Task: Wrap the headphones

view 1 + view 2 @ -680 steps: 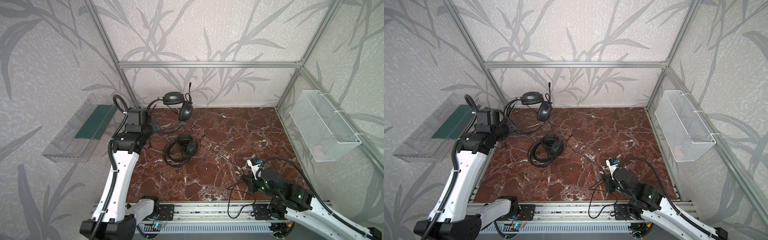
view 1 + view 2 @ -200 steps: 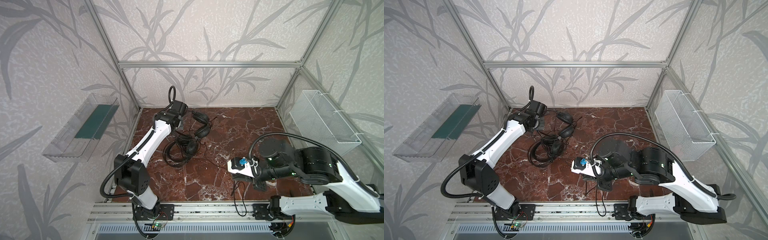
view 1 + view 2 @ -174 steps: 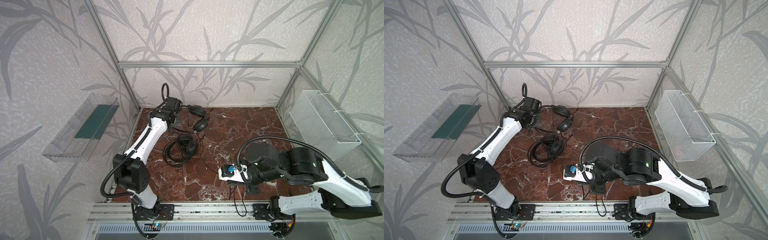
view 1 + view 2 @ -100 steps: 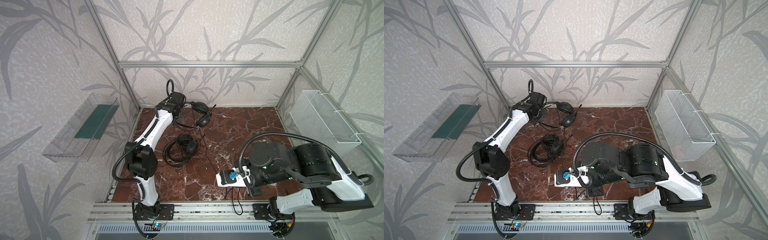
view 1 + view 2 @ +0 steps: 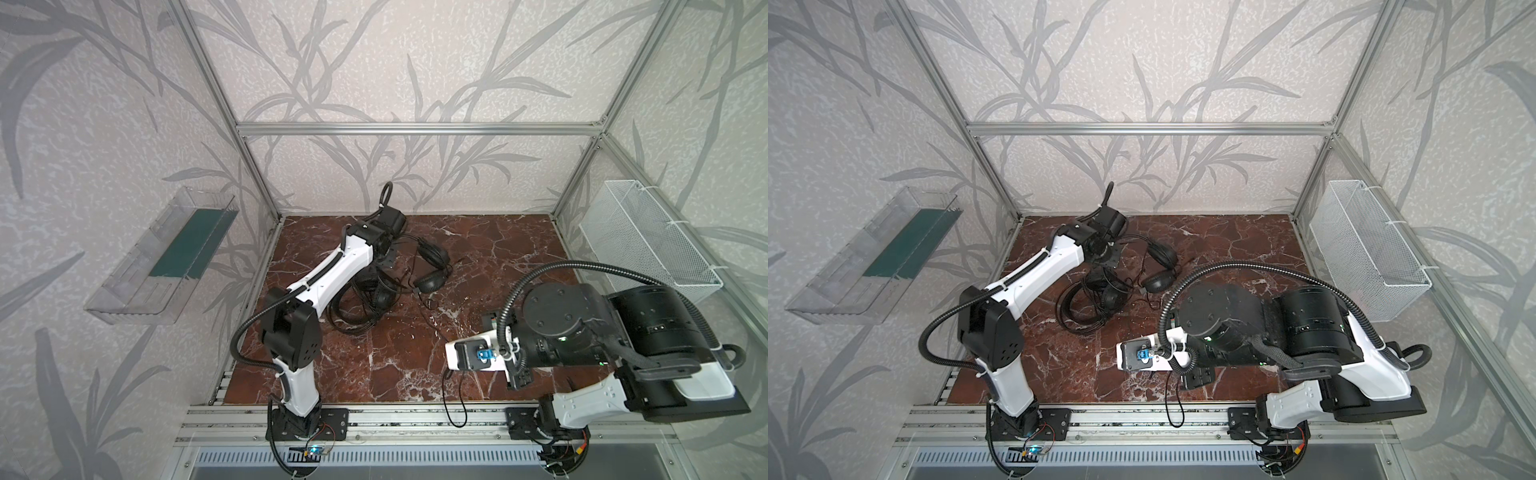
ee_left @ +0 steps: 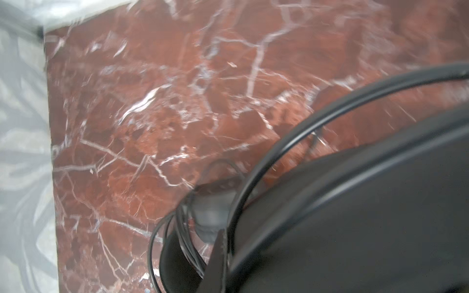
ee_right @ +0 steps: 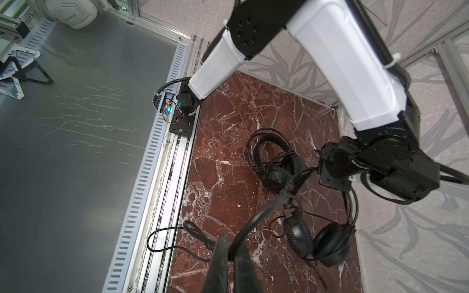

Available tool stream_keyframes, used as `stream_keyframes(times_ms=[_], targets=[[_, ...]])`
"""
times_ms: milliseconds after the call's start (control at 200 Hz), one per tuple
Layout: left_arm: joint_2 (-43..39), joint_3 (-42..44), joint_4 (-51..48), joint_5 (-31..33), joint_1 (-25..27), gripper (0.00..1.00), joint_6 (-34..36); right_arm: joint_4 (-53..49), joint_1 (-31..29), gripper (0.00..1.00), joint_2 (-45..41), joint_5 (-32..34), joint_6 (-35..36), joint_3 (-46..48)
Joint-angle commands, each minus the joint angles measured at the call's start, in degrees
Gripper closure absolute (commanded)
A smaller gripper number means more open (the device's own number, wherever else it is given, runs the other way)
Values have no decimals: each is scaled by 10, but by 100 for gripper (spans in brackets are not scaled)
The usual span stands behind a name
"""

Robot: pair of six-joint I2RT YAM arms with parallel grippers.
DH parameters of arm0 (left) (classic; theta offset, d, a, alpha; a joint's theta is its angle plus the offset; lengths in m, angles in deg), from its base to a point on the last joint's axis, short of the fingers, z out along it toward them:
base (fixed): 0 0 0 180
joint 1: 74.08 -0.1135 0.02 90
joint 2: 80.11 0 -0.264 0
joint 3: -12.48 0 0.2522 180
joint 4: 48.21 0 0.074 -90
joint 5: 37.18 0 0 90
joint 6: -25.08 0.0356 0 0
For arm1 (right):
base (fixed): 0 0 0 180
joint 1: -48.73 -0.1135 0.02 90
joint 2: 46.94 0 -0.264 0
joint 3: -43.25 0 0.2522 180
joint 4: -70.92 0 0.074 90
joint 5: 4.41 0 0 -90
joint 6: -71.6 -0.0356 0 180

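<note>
Two black headphones show in both top views. One (image 5: 365, 299) lies on the marble floor (image 5: 498, 245) with its cable coiled round it, just in front of the left arm's wrist. The other (image 5: 432, 266) has its earcups low over the floor, right of my left gripper (image 5: 386, 259), which is shut on its thin headband (image 7: 351, 210). That headset's long cable (image 7: 256, 218) runs to my right gripper (image 7: 232, 243), shut on it near the front edge; the free end (image 5: 453, 399) loops over the rail. The left wrist view is blurred and shows mostly marble floor, with the headband (image 6: 355, 215) across the lower right.
A clear plastic bin (image 5: 166, 257) hangs on the left wall and a white wire basket (image 5: 652, 237) on the right wall. An aluminium rail (image 5: 415, 419) with both arm bases runs along the front. The bulky right arm (image 5: 623, 332) hangs over the front right floor.
My left gripper has carried the headset forward, to the right and lower, so its earcups now sit near the floor. The right gripper keeps its grip on the cable and has barely shifted.
</note>
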Motion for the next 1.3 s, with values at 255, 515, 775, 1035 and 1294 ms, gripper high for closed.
stream_keyframes(times_ms=[255,515,775,1035,1294], targets=[[-254,191,59,-64,76,100,76,39,62,100,-74,5,20,65],[-337,263,80,34,79,100,15,22,63,100,-47,-6,10,39],[-458,271,126,-164,-96,100,-71,38,72,100,-80,-1,6,49],[-469,292,195,-378,-212,100,-198,64,81,100,-120,-34,-6,124],[-445,285,217,-428,-242,100,-223,132,84,100,-159,-13,5,116]])
